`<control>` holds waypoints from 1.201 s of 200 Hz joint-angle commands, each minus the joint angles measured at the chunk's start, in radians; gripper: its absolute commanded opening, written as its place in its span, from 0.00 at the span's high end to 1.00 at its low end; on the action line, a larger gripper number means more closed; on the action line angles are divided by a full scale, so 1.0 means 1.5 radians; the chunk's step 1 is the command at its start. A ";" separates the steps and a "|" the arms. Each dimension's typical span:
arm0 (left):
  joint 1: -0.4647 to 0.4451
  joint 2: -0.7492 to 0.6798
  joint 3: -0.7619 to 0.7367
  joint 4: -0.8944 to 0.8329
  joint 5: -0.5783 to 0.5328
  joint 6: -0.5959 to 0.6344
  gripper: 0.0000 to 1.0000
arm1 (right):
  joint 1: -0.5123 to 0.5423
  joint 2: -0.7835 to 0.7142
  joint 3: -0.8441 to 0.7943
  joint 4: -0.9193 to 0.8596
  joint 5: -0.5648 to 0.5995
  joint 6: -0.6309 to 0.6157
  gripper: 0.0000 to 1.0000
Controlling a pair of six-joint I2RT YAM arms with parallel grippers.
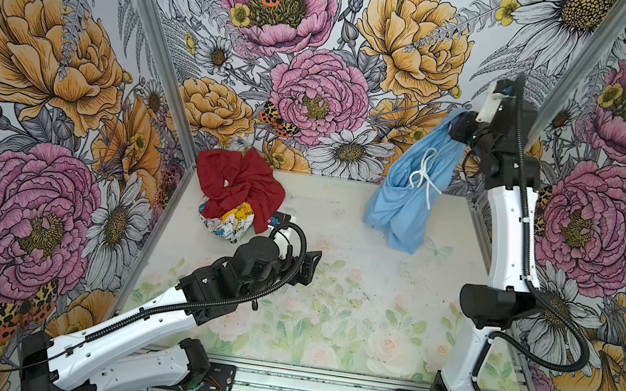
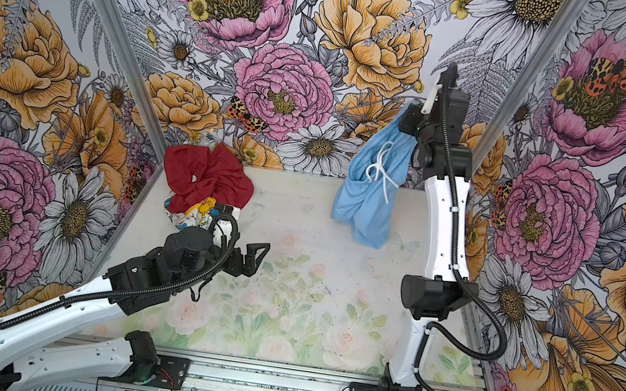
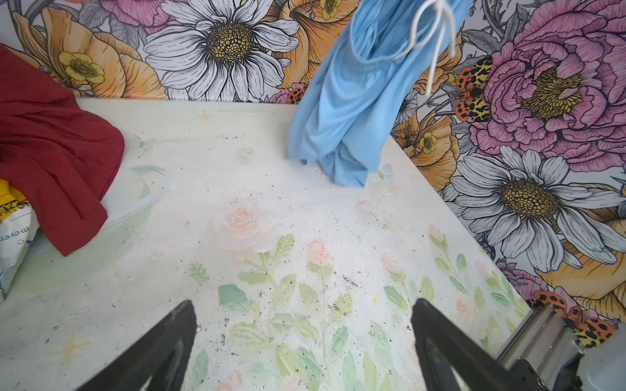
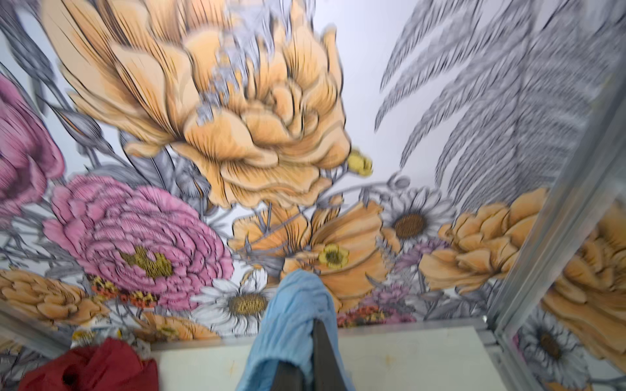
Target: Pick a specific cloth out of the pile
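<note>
The light blue cloth (image 1: 409, 190) (image 2: 375, 189) with its white drawstring hangs from my right gripper (image 1: 459, 119) (image 2: 409, 114), raised high at the back right. Its lower end trails just above or on the table. In the right wrist view the jaws of the right gripper (image 4: 306, 342) are shut on the cloth's (image 4: 291, 315) bunched top. The pile (image 1: 236, 193) (image 2: 203, 188) sits at the back left: a dark red cloth over a white printed one. My left gripper (image 1: 311, 265) (image 2: 256, 255) (image 3: 303, 335) is open and empty, low over the table, right of the pile.
Flower-patterned walls close in the back and both sides. A metal rail (image 1: 316, 388) with both arm bases runs along the front edge. In the left wrist view the red cloth (image 3: 50, 152) lies to one side and the blue cloth (image 3: 345, 111) hangs ahead.
</note>
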 commanded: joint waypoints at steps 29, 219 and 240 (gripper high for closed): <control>0.003 -0.018 -0.020 0.014 0.011 0.014 0.01 | -0.011 -0.039 -0.011 0.082 0.133 -0.085 1.00; -0.015 -0.047 -0.098 0.050 -0.009 -0.038 0.01 | 0.020 0.019 -0.223 0.155 0.091 0.005 1.00; -0.015 -0.028 -0.092 0.064 0.003 -0.037 0.01 | -0.009 -0.035 -0.304 0.157 0.144 -0.006 1.00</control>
